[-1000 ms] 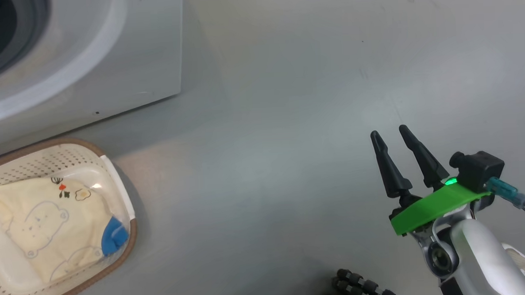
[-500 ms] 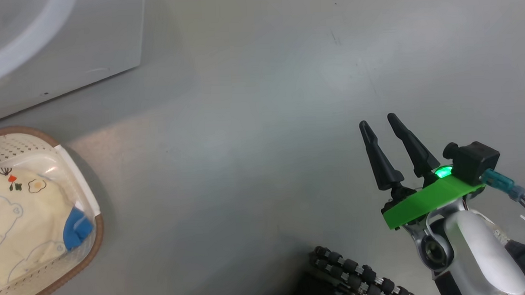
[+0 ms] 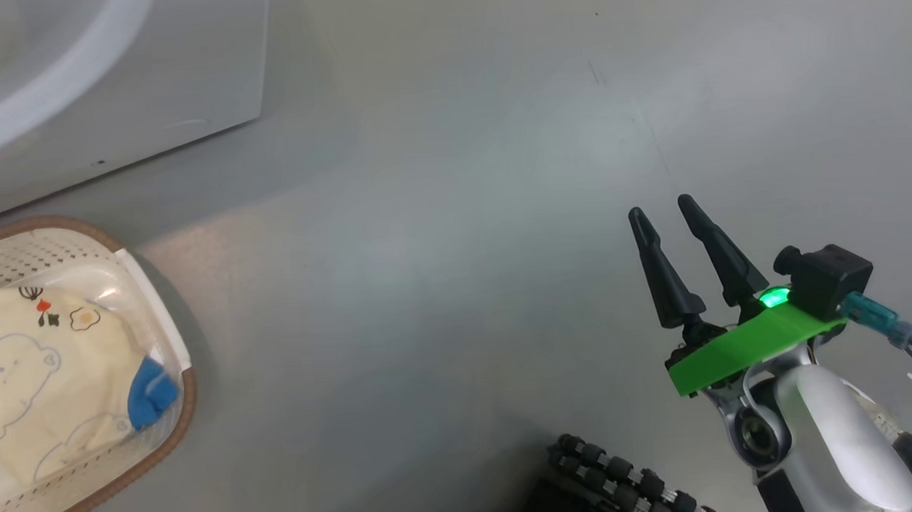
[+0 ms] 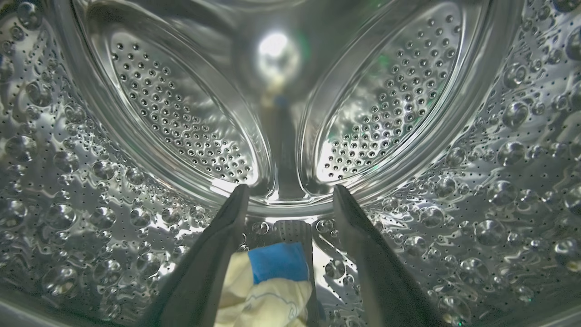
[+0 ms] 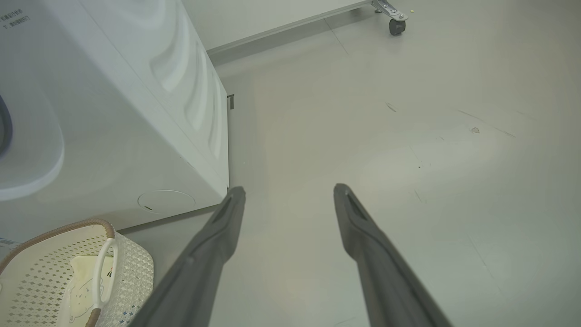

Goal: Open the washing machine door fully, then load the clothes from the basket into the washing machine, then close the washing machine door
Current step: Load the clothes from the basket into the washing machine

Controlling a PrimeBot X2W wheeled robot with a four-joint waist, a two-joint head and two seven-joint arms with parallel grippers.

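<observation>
Inside the steel drum (image 4: 181, 113) of the washing machine (image 3: 110, 94), the left gripper (image 4: 290, 188) has its two dark fingers spread wide apart. A pale yellow and blue garment (image 4: 268, 290) lies low between them, though contact cannot be judged. In front of the washing machine, a cream basket (image 3: 189, 398) holds pale yellow bear-print clothes (image 3: 38, 382). To the right of the washing machine, the right gripper (image 3: 660, 207) hovers over grey floor (image 3: 462, 209), fingers parted and empty.

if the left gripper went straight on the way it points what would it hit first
Probably the drum's rear wall, though depth is unclear. The left gripper stands open inside the drum; the clothes lie lower, between its fingers, not ahead of the tips.
</observation>
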